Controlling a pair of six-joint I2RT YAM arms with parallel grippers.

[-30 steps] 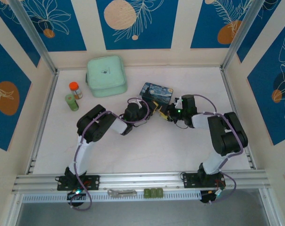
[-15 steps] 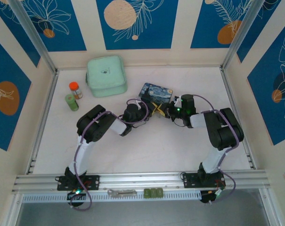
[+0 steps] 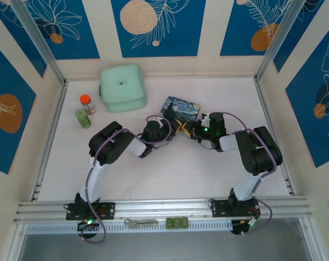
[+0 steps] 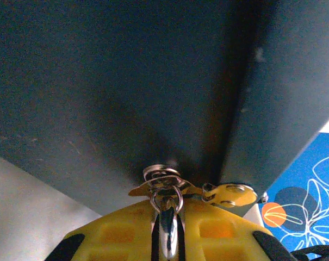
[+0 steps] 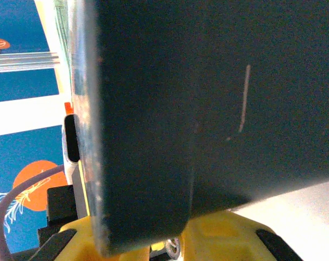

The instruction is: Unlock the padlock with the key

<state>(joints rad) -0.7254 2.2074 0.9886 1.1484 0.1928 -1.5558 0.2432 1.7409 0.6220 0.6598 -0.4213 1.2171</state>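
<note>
My left fingers [image 4: 115, 239] are pinched shut on the tiny metal padlock [image 4: 167, 231], its silvery shackle [image 4: 165, 197] looped through the brass latch [image 4: 145, 190] of the blue-and-yellow painted tin box [image 3: 180, 107], mid-tabletop [image 3: 208, 163] toward the far edge. It seems light, hard and slick, apt to swivel; I'd grip its flat body sides. My right fingers [image 5: 224, 236] sit just beside the box's wall; open or closed, I cannot tell.

The tin box [image 3: 180, 107] shows swirling dark blue and yellow paint. At its ten o'clock, a mint-green container [image 3: 122, 87]; at nine o'clock, an orange-capped bottle [image 3: 87, 103] and a green bottle [image 3: 82, 118]. Yellow fingers [image 4: 120, 239] flank a silvery metal piece [image 4: 167, 235].
</note>
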